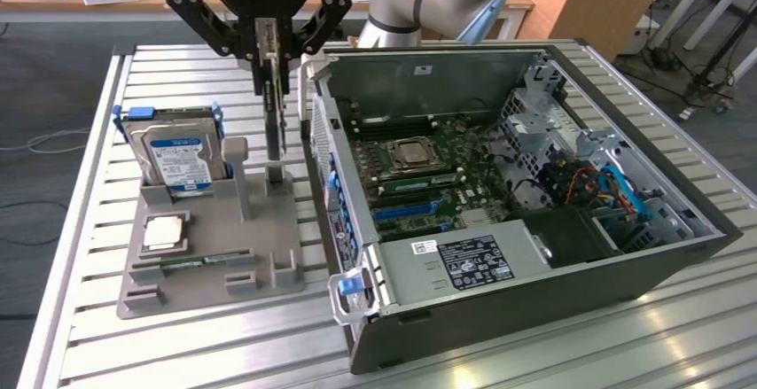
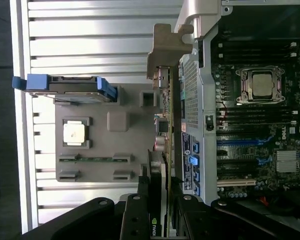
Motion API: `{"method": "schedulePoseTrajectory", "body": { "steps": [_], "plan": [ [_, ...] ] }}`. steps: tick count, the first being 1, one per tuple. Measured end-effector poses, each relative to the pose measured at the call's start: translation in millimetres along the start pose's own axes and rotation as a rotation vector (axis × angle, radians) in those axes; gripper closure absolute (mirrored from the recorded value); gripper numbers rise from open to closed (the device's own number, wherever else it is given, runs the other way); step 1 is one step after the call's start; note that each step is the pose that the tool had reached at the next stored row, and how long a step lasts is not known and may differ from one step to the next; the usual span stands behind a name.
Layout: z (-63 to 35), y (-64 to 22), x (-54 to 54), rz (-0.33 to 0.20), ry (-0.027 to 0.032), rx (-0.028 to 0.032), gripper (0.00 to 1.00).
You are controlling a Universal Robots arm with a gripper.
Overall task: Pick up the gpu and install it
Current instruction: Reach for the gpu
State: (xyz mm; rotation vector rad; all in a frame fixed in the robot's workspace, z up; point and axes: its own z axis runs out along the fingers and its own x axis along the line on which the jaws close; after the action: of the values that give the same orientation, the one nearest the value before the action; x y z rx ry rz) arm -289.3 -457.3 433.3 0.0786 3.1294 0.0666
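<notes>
The gpu (image 1: pixel 275 114) is a thin dark card standing on edge, hanging straight down from my gripper (image 1: pixel 269 52), which is shut on its upper end. Its lower end is in the air, clear of the grey holder (image 1: pixel 272 238), beside the open computer case (image 1: pixel 662 256). In the wrist view the gpu (image 2: pixel 166 135) runs edge-on away from my gripper (image 2: pixel 160 212), and its silvery bracket (image 2: pixel 165 47) is at the far end. The motherboard (image 2: pixel 255 125) with blue slots lies inside the case.
On the grey holder stand a silver hard drive (image 1: pixel 177 154) with a blue-white label, a processor chip (image 1: pixel 163 229) and a narrow memory stick (image 1: pixel 201 260). The case wall rises close to the card. All this rests on a slatted metal table (image 1: pixel 177 353).
</notes>
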Motion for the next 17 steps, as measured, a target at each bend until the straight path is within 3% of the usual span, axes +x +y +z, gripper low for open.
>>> {"method": "schedulePoseTrajectory", "body": {
  "steps": [7, 17],
  "plan": [
    [0.3, 0.5, -8.9, -0.021, 0.0010, -0.0069, 0.73],
    [0.6, 1.7, -33.2, -0.045, 0.0024, -0.0152, 0.73]
  ]
}}
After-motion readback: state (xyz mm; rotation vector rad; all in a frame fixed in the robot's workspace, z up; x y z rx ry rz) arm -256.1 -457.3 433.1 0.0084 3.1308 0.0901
